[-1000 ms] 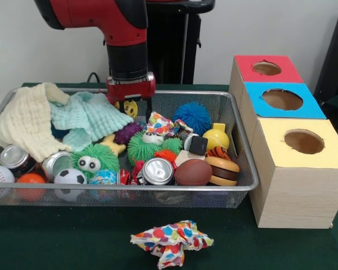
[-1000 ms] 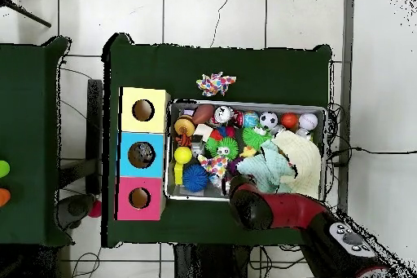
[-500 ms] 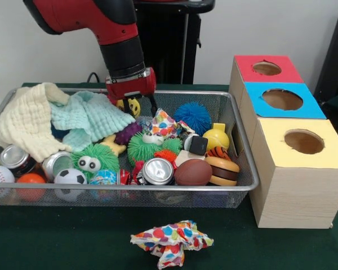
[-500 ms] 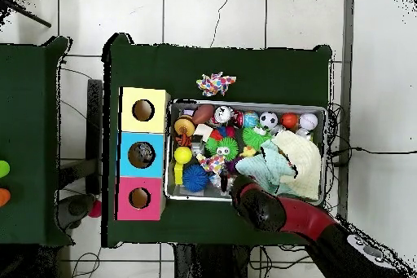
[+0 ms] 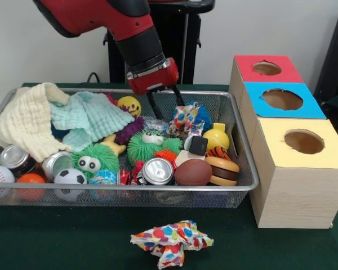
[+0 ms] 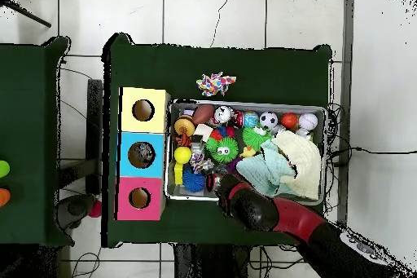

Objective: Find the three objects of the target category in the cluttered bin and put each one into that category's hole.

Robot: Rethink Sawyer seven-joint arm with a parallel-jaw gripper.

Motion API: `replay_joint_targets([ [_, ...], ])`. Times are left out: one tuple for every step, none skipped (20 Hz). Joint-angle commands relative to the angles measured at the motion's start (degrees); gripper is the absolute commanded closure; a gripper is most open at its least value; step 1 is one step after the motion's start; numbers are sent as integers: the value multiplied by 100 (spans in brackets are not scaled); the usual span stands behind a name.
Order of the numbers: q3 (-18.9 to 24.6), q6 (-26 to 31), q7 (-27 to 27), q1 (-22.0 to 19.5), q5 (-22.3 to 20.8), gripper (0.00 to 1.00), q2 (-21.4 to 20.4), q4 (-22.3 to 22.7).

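A spotted multicolour cloth stands bunched upright in the wire bin, in front of a blue spiky ball. My gripper hangs over the bin's back middle, its tip right against the top of that cloth; whether it grips the cloth is unclear. From above, the gripper is at the bin's near edge. A second spotted cloth lies on the table outside the bin. A cream cloth and a teal cloth lie heaped in the bin's left half.
Beside the bin stand three boxes with round holes: red, blue, yellow. The bin also holds cans, balls, green spiky toys, a yellow smiley ball and a toy burger.
The gripper has swung to the right along the bin's back. The spotted cloth moved right with it and now stands bunched up. The smiley ball is uncovered.
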Motion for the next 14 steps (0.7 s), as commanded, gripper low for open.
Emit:
replay_joint_targets([
  [11, -45, 846, 472, 70, 0, -401, -134],
  [-418, 103, 510, 774, -263, 0, -549, -338],
  [-593, 110, 388, 893, -412, 0, -589, -433],
  [-823, 116, 235, 1066, -609, 0, -642, -567],
  [-944, 173, 147, 1157, -712, 0, -669, -639],
  [-1155, 292, 10, 1333, -883, 0, -712, -765],
  [-1273, 340, -64, 1427, -1005, 0, -732, -855],
  [-1601, 515, -240, 1738, -1293, 0, -775, -1070],
  [-1703, 579, -313, 1841, -1447, 0, -763, -1188],
  [-1858, 607, -396, 2012, -1681, 0, -734, -1330],
  [-1926, 535, -338, 2068, -1774, 0, -716, -1377],
  [-1993, 463, -280, 2125, -1867, 0, -697, -1425],
  [-2027, 368, -161, 2143, -1899, 0, -692, -1423],
  [-2099, 210, -1, 2172, -1917, 0, -667, -1428],
])
